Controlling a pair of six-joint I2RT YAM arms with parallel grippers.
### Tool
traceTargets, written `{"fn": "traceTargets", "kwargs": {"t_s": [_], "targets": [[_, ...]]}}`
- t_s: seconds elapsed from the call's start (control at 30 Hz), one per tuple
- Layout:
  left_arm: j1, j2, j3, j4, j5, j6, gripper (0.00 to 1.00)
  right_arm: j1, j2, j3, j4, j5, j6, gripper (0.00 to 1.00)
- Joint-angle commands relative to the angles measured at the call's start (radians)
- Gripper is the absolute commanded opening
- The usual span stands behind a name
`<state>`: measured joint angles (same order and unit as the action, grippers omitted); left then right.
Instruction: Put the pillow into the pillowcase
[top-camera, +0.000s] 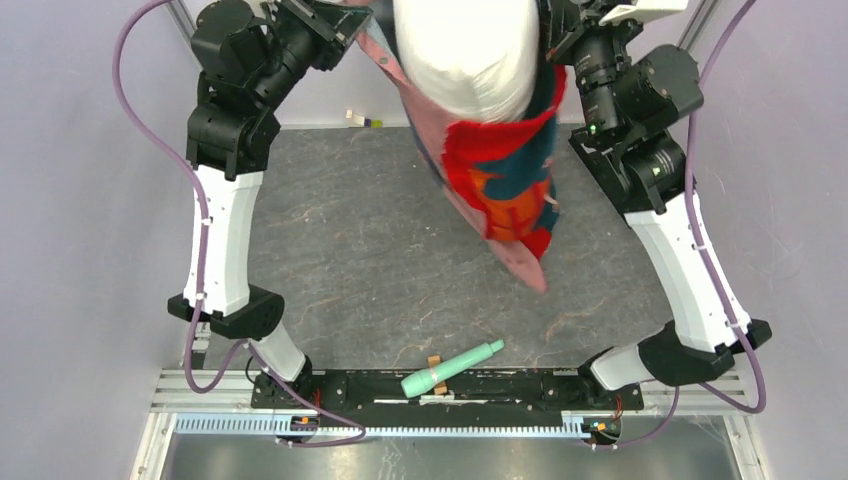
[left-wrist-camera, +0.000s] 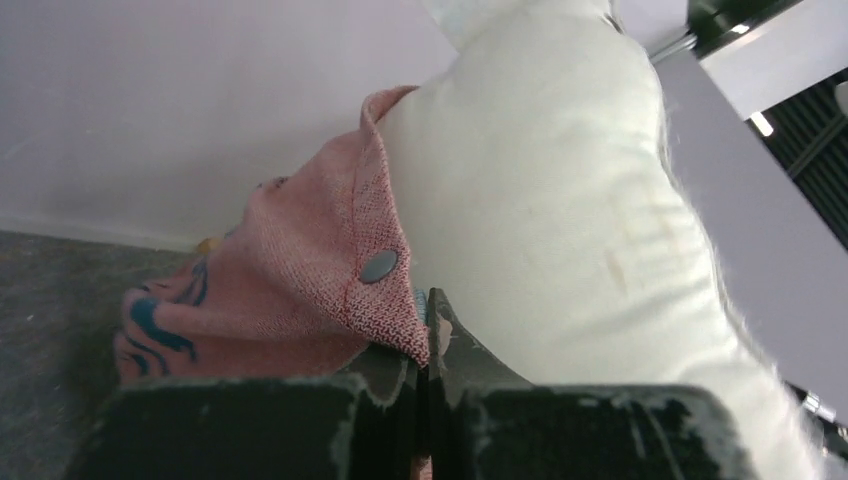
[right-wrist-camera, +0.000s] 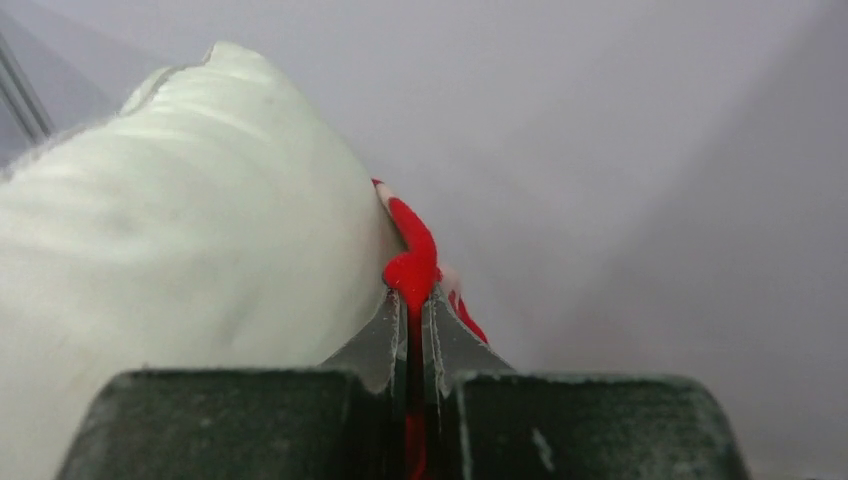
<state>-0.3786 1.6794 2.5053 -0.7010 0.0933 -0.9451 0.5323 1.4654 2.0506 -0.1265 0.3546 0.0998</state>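
The white pillow (top-camera: 465, 55) hangs in the air at the far middle, its lower part inside the pillowcase (top-camera: 505, 185), whose red-orange printed side faces the camera and whose pink side shows on the left. My left gripper (left-wrist-camera: 427, 330) is shut on the pink hem of the pillowcase (left-wrist-camera: 300, 270) beside a snap button, with the pillow (left-wrist-camera: 560, 210) bulging right against it. My right gripper (right-wrist-camera: 412, 305) is shut on the red edge of the pillowcase (right-wrist-camera: 410, 265), the pillow (right-wrist-camera: 180, 230) pressing at its left. The pillow's top runs out of the overhead view.
A mint-green tube-shaped object (top-camera: 450, 368) lies near the front edge by the arm bases. A small tag (top-camera: 362, 120) sits at the back edge of the grey table (top-camera: 340, 250). Pale walls close in on both sides.
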Motion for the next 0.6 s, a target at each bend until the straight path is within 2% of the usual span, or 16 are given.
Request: {"fn": "traceTargets", "kwargs": {"t_s": [0.0,0.07,0.13,0.2,0.3,0.37,0.43,0.5,0.57], "targets": [[-0.068,0.060,0.044,0.212,0.081,-0.072,0.03,-0.003,-0.021,0.096,0.141,0.034,-0.047,0.00],[-0.181,0.055,0.007,0.163,0.071,0.020,0.03,-0.057,0.071,0.241,0.105,0.043,-0.061,0.00],[-0.199,0.039,-0.042,0.182,0.075,0.036,0.03,-0.106,0.124,0.297,0.107,0.014,-0.019,0.00],[-0.130,0.064,0.035,0.170,0.052,0.024,0.03,-0.111,0.116,0.254,0.109,-0.052,0.046,0.00],[0.104,0.140,0.127,0.256,0.150,-0.173,0.03,-0.087,0.040,0.078,0.154,-0.169,0.144,0.00],[0.169,0.151,0.120,0.296,0.171,-0.244,0.03,-0.079,0.031,0.046,0.148,-0.148,0.113,0.00],[0.118,0.144,0.118,0.286,0.214,-0.210,0.03,-0.130,0.073,0.114,0.095,-0.090,0.084,0.00],[-0.003,0.106,0.093,0.224,0.178,-0.093,0.03,-0.244,0.147,0.226,0.055,-0.154,0.182,0.00],[-0.009,0.062,0.026,0.271,0.151,-0.075,0.03,-0.278,0.191,0.272,0.034,-0.220,0.259,0.00]]}}
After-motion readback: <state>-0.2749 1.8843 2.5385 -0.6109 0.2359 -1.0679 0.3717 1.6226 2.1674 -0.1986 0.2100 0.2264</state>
